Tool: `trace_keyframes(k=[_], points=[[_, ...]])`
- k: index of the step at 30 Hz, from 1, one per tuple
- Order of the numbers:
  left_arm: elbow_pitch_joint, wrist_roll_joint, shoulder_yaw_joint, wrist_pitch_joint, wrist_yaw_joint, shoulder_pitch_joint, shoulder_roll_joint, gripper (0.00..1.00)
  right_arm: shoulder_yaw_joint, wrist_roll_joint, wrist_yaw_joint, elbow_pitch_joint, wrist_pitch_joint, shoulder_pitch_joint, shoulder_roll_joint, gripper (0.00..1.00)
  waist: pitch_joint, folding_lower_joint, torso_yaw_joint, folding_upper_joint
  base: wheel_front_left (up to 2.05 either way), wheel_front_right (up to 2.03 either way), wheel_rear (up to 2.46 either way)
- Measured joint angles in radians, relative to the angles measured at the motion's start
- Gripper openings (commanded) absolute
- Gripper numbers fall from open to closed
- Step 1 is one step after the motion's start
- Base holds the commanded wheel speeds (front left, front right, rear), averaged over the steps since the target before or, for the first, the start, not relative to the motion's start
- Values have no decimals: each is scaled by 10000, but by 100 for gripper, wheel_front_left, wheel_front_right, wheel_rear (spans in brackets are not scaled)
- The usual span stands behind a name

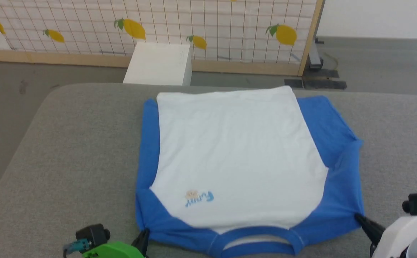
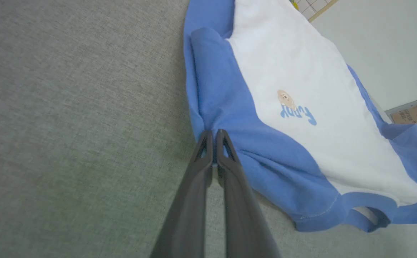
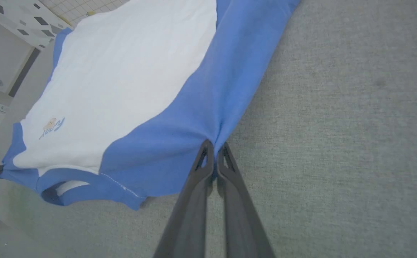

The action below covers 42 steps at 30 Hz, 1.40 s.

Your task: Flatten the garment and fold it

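Note:
The garment (image 1: 237, 154), a white T-shirt with blue sleeves and neckband, lies spread on the grey table (image 1: 72, 161), neckband toward me and hem at the far edge. Small "Funny" lettering (image 1: 199, 198) sits near its front left. My left gripper (image 1: 144, 234) is shut on the blue fabric at the near left shoulder corner; in the left wrist view its fingertips (image 2: 213, 138) pinch the garment (image 2: 301, 93). At the near right shoulder corner my right gripper (image 1: 359, 217) is shut on the blue sleeve edge, and the right wrist view shows that gripper (image 3: 214, 148) clamping the garment (image 3: 129, 82), lifted slightly there.
A white box (image 1: 158, 63) stands on the floor behind the table. Beyond it is a wood-framed grid screen with lemon prints (image 1: 208, 28). Bare grey table surface lies to both sides of the shirt.

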Motion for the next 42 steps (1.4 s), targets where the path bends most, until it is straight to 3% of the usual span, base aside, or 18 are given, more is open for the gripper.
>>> trace_keyframes(k=[8,9,17,18,19,20,27,33,36,42], points=[[-211,1379,-759,704,825,461,917,0,109,-732,0,-1037,2493,1001,31,0,-334,1,10,0,0,0,0],[-247,1674,-882,886,1097,447,1039,0,410,-897,0,-1570,3572,1209,52,0,-212,0,10,0,0,0,0],[-213,1755,-940,1024,1292,358,1080,0,675,-1363,0,-1507,4071,1221,15,0,132,1,-3,0,0,0,0],[-221,1716,-905,984,1292,346,1055,69,637,-1361,0,-1457,4033,1215,36,0,161,1,0,0,0,0,0],[-238,1674,-867,951,1292,345,1037,100,579,-1356,0,-1442,3935,1204,77,4,178,1,3,0,0,0,0],[-263,1622,-821,938,1292,345,1020,100,535,-1348,0,-1430,3873,1193,113,98,184,1,2,0,0,0,0],[-1214,1325,-339,1396,1563,370,1273,100,-121,-940,0,-1685,3781,1095,217,100,50,1,-47,0,0,0,0],[-2550,1271,485,1133,2057,400,1749,100,-1662,-748,0,-2330,3614,642,435,100,44,1,-53,0,0,0,0],[-3183,1676,828,-73,1929,320,1921,100,-2690,-1143,-2,-2414,2995,-301,704,100,167,1,-79,0,0,0,0],[-3582,2709,1045,-2698,1530,-337,1987,100,-3325,-2015,-2,-1753,2245,-2527,871,100,648,2,-135,0,0,0,0]])
